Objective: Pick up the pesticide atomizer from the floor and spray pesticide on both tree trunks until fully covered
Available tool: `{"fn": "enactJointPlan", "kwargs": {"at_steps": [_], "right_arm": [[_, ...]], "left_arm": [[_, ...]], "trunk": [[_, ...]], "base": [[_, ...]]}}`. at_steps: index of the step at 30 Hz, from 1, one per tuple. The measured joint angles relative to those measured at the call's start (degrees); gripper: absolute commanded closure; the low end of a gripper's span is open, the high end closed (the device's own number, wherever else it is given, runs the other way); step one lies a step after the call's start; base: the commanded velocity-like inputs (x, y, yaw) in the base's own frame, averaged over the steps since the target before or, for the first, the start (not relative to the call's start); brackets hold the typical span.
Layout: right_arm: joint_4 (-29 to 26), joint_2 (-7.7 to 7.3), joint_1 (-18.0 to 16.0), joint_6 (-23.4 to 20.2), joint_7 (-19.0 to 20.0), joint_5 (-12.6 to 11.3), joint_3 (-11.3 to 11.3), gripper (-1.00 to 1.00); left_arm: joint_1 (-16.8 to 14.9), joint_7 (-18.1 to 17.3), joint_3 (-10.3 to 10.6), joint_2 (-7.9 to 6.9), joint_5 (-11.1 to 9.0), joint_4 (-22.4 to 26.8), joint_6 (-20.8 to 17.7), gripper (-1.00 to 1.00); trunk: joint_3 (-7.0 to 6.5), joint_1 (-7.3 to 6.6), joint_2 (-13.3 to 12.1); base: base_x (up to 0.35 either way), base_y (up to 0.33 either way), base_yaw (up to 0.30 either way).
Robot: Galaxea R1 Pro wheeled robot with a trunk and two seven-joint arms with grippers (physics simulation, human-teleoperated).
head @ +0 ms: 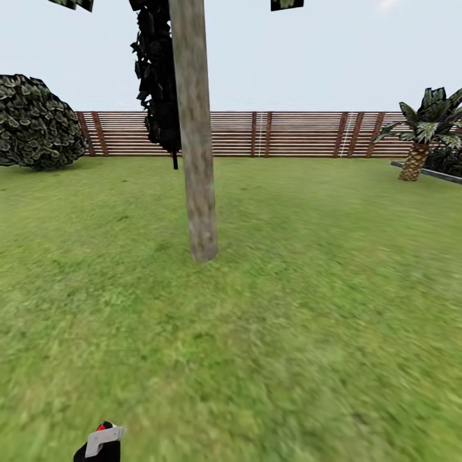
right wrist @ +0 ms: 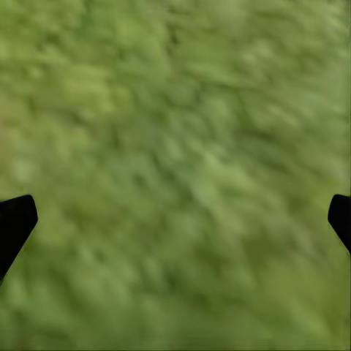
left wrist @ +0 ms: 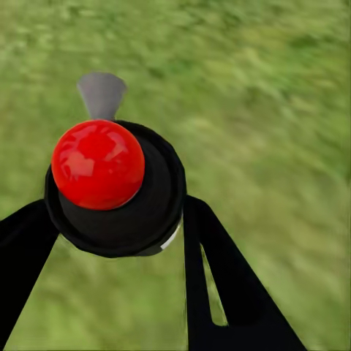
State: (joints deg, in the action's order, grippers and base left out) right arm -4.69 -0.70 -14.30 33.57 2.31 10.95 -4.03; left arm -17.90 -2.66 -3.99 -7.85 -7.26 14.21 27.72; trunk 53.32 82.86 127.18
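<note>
A tree trunk point(head: 196, 141), pale mottled beige-grey and straight, rises from the lawn straight ahead in the head view, a few steps away. Scraps of its dark leafy crown point(head: 72, 4) show at the top edge. The pesticide atomizer point(left wrist: 113, 186) has a black round body, a glossy red ball on top and a grey nozzle. My left gripper point(left wrist: 110, 227) is shut on it, one black finger on each side. In the head view the atomizer point(head: 101, 441) peeks in at the bottom left, its nozzle pointing right. My right gripper point(right wrist: 179, 216) is open over bare grass.
A brown slatted fence point(head: 295, 133) closes the lawn at the back. A round dark shrub point(head: 35, 122) stands at the far left, and a near-black narrow conifer point(head: 157, 77) just behind the trunk. At the far right is a short palm point(head: 420, 135) by a grey kerb point(head: 427, 172).
</note>
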Motion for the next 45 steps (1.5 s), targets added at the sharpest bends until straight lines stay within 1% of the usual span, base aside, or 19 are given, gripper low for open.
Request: {"fn": "enactJointPlan", "kwargs": {"at_steps": [6, 11, 14, 17, 18, 19, 22, 25, 28, 37, 45], "right_arm": [[-0.2, 0.05, 0.0, 0.1, -0.1, -0.1, 0.0, -1.0], [-1.5, 0.05, 0.0, 0.2, -0.1, -0.1, -0.1, -1.0], [-4.8, 0.02, 0.0, 0.3, 0.0, -0.1, 0.0, -1.0], [-9.5, -0.14, 0.0, 0.3, 0.0, -0.2, -0.1, -1.0], [-12.5, -0.18, 0.0, 0.2, 0.1, -0.3, -0.1, -1.0], [-14.2, -0.19, 0.0, 0.2, 0.2, -0.3, -0.1, -1.0], [-16.2, -0.3, 0.0, 0.2, 0.3, -0.3, -0.2, -1.0], [-16.5, -0.61, 0.0, 0.1, 0.4, 0.1, 0.0, -1.0], [-15.5, -0.78, 0.0, 0.2, 0.4, 0.4, 0.1, -1.0], [-15.2, -1.14, 0.0, 0.2, 0.3, 0.5, 0.1, -1.0], [-15.4, -1.52, 0.1, 0.2, 0.0, 0.2, -0.2, -1.0]], "left_arm": [[0.0, -0.1, 0.0, -0.01, -0.2, 0.2, 0.1, 1.0], [0.0, -0.2, 0.0, 0.05, -0.2, 0.2, 0.1, 1.0], [0.0, -0.3, 0.1, 0.21, -0.2, -0.1, 0.0, 1.0], [0.0, -0.3, 0.1, 0.21, -0.2, -0.1, 0.0, 1.0], [0.0, -0.4, 0.0, 0.0, -0.3, -0.1, 0.0, 1.0], [0.0, -0.4, 0.0, -0.17, -0.3, 0.0, -0.1, 1.0], [0.0, -0.4, -0.3, -0.45, -0.4, -0.1, -0.1, 1.0], [0.0, -0.4, -0.9, -0.44, -0.8, -0.2, -0.1, 1.0], [0.0, -0.3, -1.1, -0.38, -1.0, -0.2, 0.0, 1.0], [0.0, -0.1, -1.1, 0.17, -1.0, -0.3, 0.0, 1.0], [0.0, -0.4, -1.1, 0.27, -1.1, -0.3, -0.1, 1.0]], "trunk": [[0.0, 0.0, 0.0], [0.0, 0.0, 0.0], [0.0, 0.0, 0.0], [0.0, 0.0, 0.0], [-0.01, 0.0, 0.0], [0.0, 0.0, 0.0], [0.0, 0.0, 0.0], [0.0, 0.0, 0.0], [0.0, 0.0, 0.0], [0.0, 0.0, 0.0], [0.0, 0.0, 0.0]], "base": [[0.34, 0.0, 0.0], [0.34, 0.0, 0.0], [0.34, 0.0, 0.0], [0.34, 0.0, 0.0], [0.34, 0.0, 0.0], [0.34, 0.0, 0.0], [0.339, 0.0, 0.0], [0.339, 0.0, 0.0], [0.34, 0.0, 0.0], [0.339, 0.0, 0.0], [0.34, 0.0, 0.021]]}}
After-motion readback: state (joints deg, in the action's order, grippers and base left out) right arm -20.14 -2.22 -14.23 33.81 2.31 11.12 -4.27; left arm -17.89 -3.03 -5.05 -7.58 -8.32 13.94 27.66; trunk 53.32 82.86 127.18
